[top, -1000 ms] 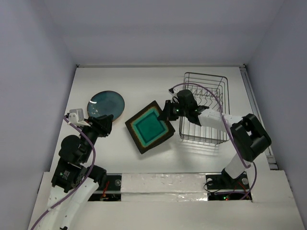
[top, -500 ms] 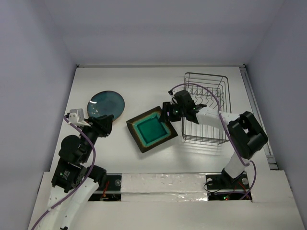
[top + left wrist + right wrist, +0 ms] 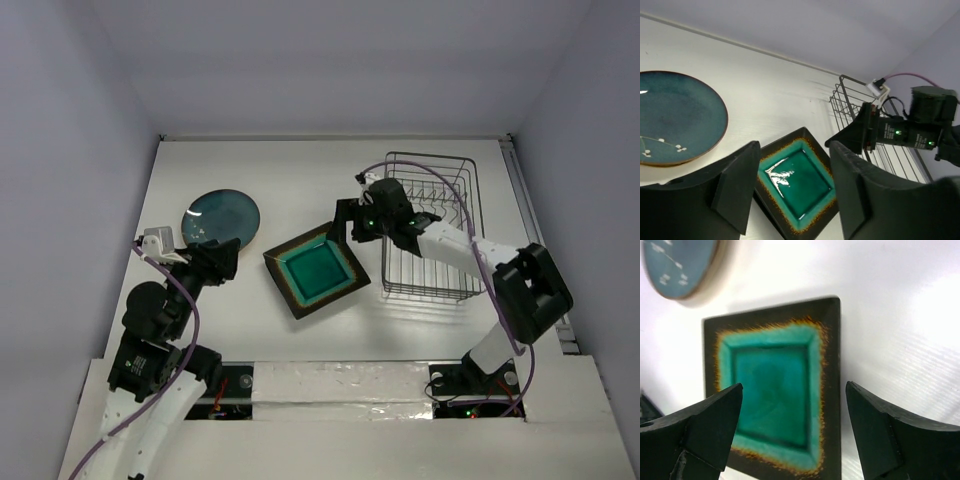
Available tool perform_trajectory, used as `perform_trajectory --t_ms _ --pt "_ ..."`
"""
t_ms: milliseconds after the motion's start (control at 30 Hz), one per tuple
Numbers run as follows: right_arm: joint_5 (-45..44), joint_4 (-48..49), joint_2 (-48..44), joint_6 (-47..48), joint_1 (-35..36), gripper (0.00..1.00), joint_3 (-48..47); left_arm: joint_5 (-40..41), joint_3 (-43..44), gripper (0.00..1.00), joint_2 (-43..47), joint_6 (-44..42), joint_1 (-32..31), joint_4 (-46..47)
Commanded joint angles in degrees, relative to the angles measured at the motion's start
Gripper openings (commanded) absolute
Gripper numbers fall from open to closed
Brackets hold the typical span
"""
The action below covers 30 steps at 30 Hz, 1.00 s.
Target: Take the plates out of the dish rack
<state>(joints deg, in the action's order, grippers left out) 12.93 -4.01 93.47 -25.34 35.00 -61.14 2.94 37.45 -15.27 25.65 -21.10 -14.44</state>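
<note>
Plates: two, flat on table (image 3: 200, 320). Round teal plate (image 3: 221, 218) left, square teal plate (image 3: 315, 270) centre. One dish rack (image 3: 440, 270) right. Right gripper (image 3: 792, 430) wide, empty, over square plate. Left gripper (image 3: 795, 195) fingers apart, empty, near round plate.

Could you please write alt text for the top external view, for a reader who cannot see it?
A square teal plate lies flat in the middle, with the open right gripper by its far corner. A round teal plate lies to the left, the rack to the right.
</note>
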Motion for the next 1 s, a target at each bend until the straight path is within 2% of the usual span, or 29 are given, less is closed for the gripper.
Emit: perform_trajectory --t_ms 0,33,100,133,167,233,267,300,333,367,400,500,533,567,600,667,700,767,800,833,967 --pt "-1.9 6.1 -5.0 -0.9 0.7 0.89 -3.0 -0.7 1.5 0.59 -0.2 0.0 1.1 2.2" --pt "-2.2 7.7 -5.8 -1.1 1.2 0.90 -2.8 -0.7 1.6 0.63 -0.1 0.0 1.1 2.1" --pt "-3.7 9.4 -9.5 -1.6 1.2 0.90 -2.2 -0.8 1.6 0.78 0.4 -0.1 1.1 2.1" --pt "-4.1 10.9 -11.0 -1.7 1.2 0.90 -1.8 -0.9 1.7 0.91 0.5 -0.1 1.1 2.3" --pt "-5.0 11.6 -12.6 -1.6 1.2 0.89 -1.5 -1.1 1.7 0.98 0.5 -0.3 1.1 2.3" --pt "-5.5 12.9 -17.6 -1.2 1.2 0.81 -1.1 -1.4 2.0 0.99 0.4 -0.4 1.1 2.6" --pt "-5.7 13.0 -19.4 -0.6 1.2 0.73 -0.9 -1.4 2.4 0.99 0.2 -0.5 1.1 2.6" --pt "-5.9 13.1 -21.2 -0.1 1.2 0.53 -0.7 -1.3 2.7 0.99 -0.1 -0.5 1.1 2.6" --pt "-6.2 12.8 -25.3 0.4 1.2 0.10 -0.6 -1.1 3.2 0.99 -0.8 -0.6 1.1 2.5" --pt "-7.9 11.8 -29.9 1.7 1.2 0.00 -0.2 -0.5 4.8 0.99 -1.9 -0.6 1.1 2.0" --pt "-8.8 11.8 -29.9 2.5 1.2 0.00 0.1 -0.2 5.8 0.99 -2.5 -0.5 1.1 2.0" --pt "-12.6 9.7 -40.6 5.7 1.2 0.00 1.8 -1.4 10.3 0.99 -5.3 -1.1 1.1 2.1" --pt "-14.8 8.1 -43.3 6.3 1.2 0.02 2.3 -1.8 11.5 0.99 -6.0 -1.3 1.1 2.3" --pt "-17.6 7.3 -47.9 6.9 1.2 0.13 2.5 -2.0 12.4 0.99 -6.4 -1.5 1.1 2.6" --pt "-19.2 6.4 -49.9 7.1 1.2 0.34 3.1 -2.6 13.5 0.99 -7.2 -1.7 1.1 2.9" --pt "-24.3 4.1 -54.6 7.4 1.2 0.54 3.5 -2.7 13.8 0.99 -7.6 -1.7 1.1 4.5" --pt "-26.3 2.2 -55.8 7.3 1.2 0.72 4.2 -2.6 13.3 0.99 -7.6 -1.7 1.1 5.7" --pt "-31.4 0.6 -57.7 6.9 1.2 0.84 5.3 -2.7 12.6 0.99 -7.7 -1.5 1.1 6.5" --pt "-32.8 0.2 -59.0 6.5 1.2 0.94 6.0 -4.9 12.1 0.99 -7.8 -1.5 1.1 6.8" --pt "-34.1 0.2 -59.7 6.3 1.2 0.99 7.6 -5.8 11.8 0.99 -7.8 -1.5 1.1 7.9" --pt "-36.8 0.6 -61.2 4.9 1.2 1.00 10.3 -6.5 10.6 0.99 -8.5 -1.0 1.1 8.6"
